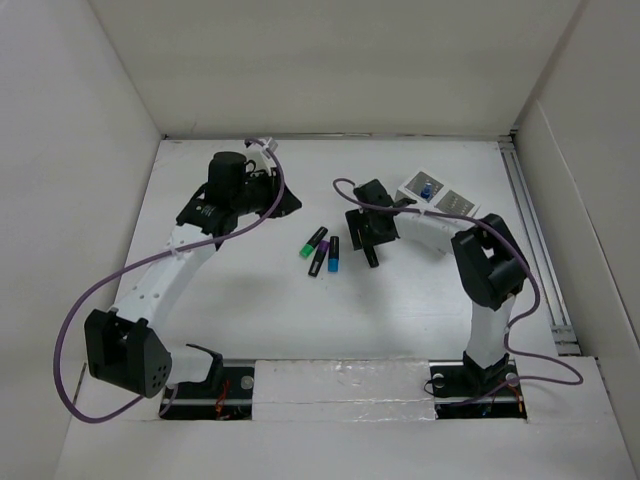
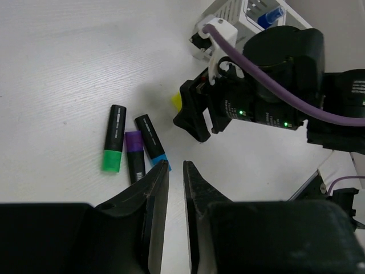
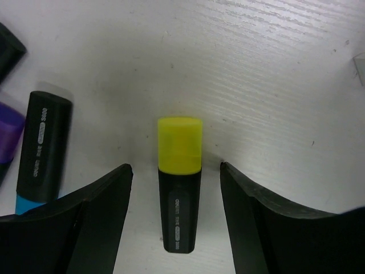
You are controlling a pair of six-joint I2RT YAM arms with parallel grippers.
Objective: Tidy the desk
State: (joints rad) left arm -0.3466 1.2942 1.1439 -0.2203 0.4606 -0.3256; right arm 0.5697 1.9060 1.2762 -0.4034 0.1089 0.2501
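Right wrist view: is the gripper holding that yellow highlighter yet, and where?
Nothing is held. The right gripper is open, its fingers straddling the black barrel of the yellow highlighter, desk showing on both sides.

Bright, even, diffuse light from above in all views, no hard highlights.

**Top view:** sharp. The white desk [image 1: 420, 320] and walls are near washed out with little texture. Faint soft shadows lie under the left arm [image 1: 170, 270] and right arm [image 1: 490, 270], darker by the bases. Mild sheen on the glossy strip [image 1: 345, 378] at the near edge.

**Left wrist view:** desk grain is crisp mid-frame. The left fingers [image 2: 151, 211] are close, crushed to black and a bit soft. A grey smudge of shadow lies on the desk beneath the right arm.

**Right wrist view:** the yellow highlighter [image 3: 179, 171] is fairly sharp, with a soft shadow halo around it. The right fingers [image 3: 97, 217] are out of focus. The black marker [image 3: 43, 142] at left has a ghosted edge.
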